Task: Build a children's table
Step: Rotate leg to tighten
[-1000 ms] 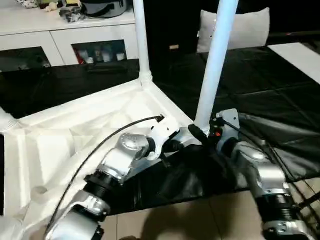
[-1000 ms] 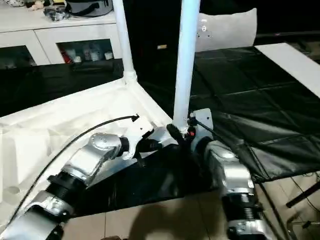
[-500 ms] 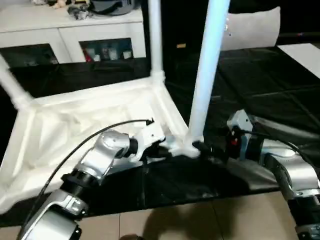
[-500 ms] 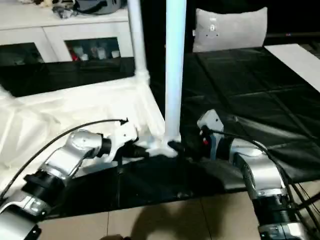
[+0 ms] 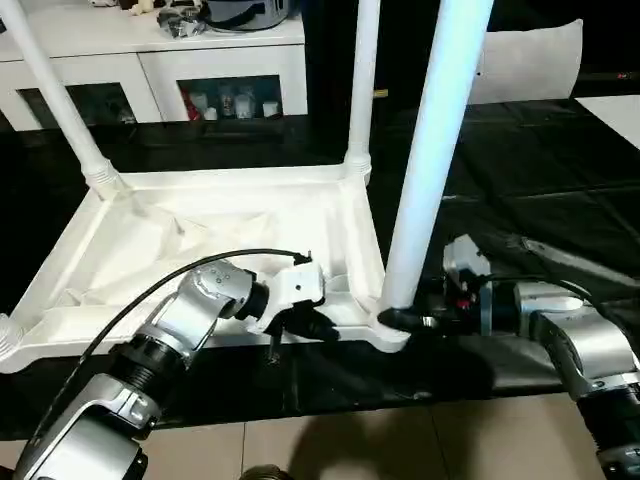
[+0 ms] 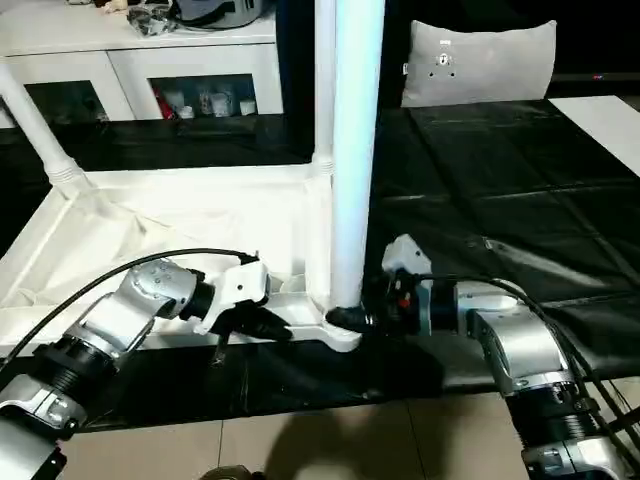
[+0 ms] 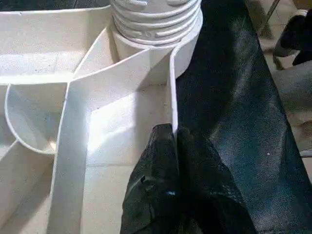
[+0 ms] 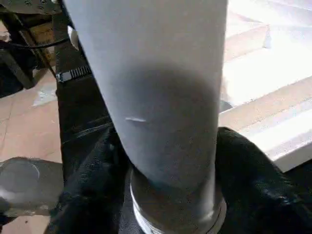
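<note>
The children's table lies upside down on a black sheet, its ribbed white top (image 5: 200, 230) facing up. Three white legs stand in its corner sockets: a near one (image 5: 430, 150) and two at the back (image 5: 362, 80) (image 5: 55, 95). My left gripper (image 5: 325, 328) is shut on the top's thin front rim (image 7: 171, 87) just beside the near leg's socket (image 7: 156, 24). At the foot of the near leg (image 8: 165, 97), my right gripper (image 5: 400, 320) has one black finger (image 8: 92, 175) pressed against each side of it.
A white low cabinet with glass doors (image 5: 200, 70) stands behind the table. A grey cushion (image 5: 530, 60) leans at the back right. The black sheet (image 5: 560, 200) stretches right and back. Tiled floor (image 5: 400, 440) lies in front of the sheet's near edge.
The whole view has swung, bringing more of the table top into sight. My right gripper's fingers stood a little off the leg's foot half a second ago and now hug it. The left grip holds.
</note>
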